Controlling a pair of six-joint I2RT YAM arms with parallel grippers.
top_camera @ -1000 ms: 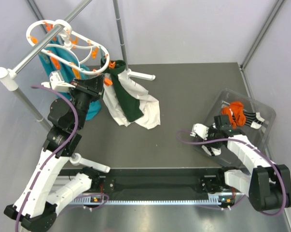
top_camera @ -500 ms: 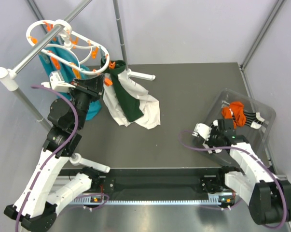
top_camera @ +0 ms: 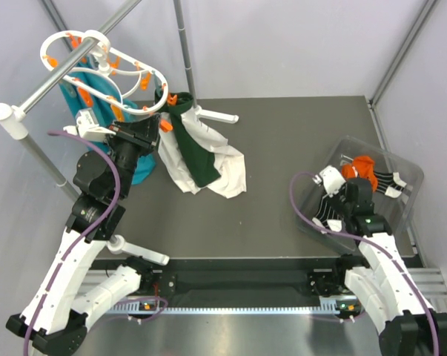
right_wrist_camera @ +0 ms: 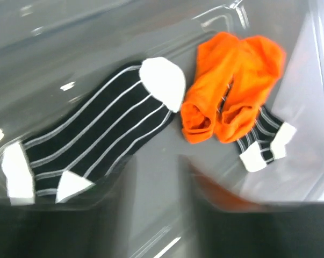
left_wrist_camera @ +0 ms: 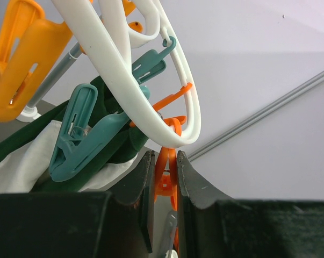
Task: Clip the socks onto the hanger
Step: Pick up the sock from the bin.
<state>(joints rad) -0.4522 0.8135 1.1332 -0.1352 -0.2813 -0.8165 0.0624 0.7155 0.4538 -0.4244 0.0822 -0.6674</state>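
The hanger (left_wrist_camera: 119, 75) hung from the rail (top_camera: 41, 78) over the far left corner of the table (top_camera: 282, 148), its white ring dotted with orange pegs. The left gripper (left_wrist_camera: 165, 161) was up against the ring's lower edge, jaws pinched shut on one orange peg (left_wrist_camera: 164, 185) dangling right under it. That spot was crowded. A teal peg (left_wrist_camera: 78, 134) sat just to the left, and a large orange peg (left_wrist_camera: 19, 59) was higher up. A white and green cloth (top_camera: 201, 159) hung from the ring and spilled onto the table beside the arm. A teal cloth (top_camera: 140, 176) hung behind the left arm.

The socks (right_wrist_camera: 231, 91) were well apart from the hanger, lying in a clear bin (top_camera: 414, 178) at the table's right edge. The right gripper (right_wrist_camera: 162, 177) hovered over the bin floor, its blurred fingers parted with nothing between them.

From above, only an orange bundle and parts of two striped socks showed, with the right arm covering part of the bin. The right wrist camera gave more. A large dark striped sock (right_wrist_camera: 97, 134) lay flat on the left, its white end close against the orange pair. A smaller striped sock (right_wrist_camera: 264, 142) poked out from under the orange ones. Only the left wrist camera showed the grip on the peg, because from overhead the wrist hid it.
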